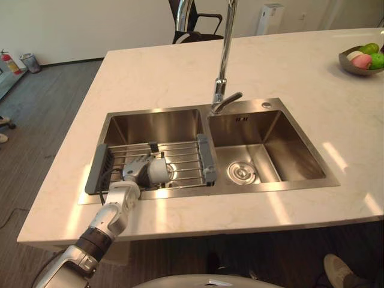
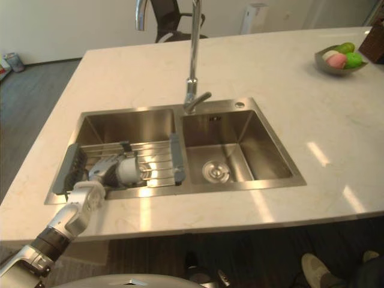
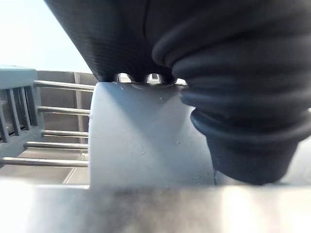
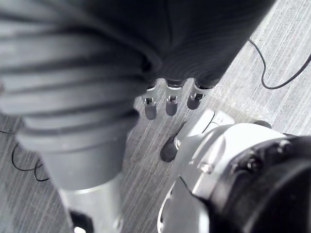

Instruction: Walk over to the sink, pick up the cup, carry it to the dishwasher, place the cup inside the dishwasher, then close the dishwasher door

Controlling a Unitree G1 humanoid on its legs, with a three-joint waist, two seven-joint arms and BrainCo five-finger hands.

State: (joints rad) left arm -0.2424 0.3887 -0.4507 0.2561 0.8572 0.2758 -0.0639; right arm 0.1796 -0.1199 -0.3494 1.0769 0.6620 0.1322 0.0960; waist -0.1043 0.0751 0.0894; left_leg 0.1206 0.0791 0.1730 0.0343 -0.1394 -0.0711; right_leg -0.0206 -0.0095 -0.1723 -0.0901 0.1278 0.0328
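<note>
A white cup (image 1: pixel 159 171) lies on its side on a wire rack (image 1: pixel 183 157) across the sink's left basin (image 1: pixel 156 126). My left hand (image 1: pixel 137 168) reaches in from the counter's near edge, its fingers open over the cup's near end. In the left wrist view the cup (image 3: pixel 141 141) sits right under the hand's dark cover, the thumb (image 3: pixel 243 131) beside it. My right hand (image 4: pixel 170 104) hangs low over the floor with relaxed fingers, holding nothing.
A tall chrome faucet (image 1: pixel 223 60) rises behind the divider between the basins; the right basin (image 1: pixel 264 156) has a bare drain. A fruit bowl (image 1: pixel 362 60) stands on the pale counter's far right. A chair (image 1: pixel 192 24) is beyond the counter. A person's shoe (image 1: pixel 339 270) shows lower right.
</note>
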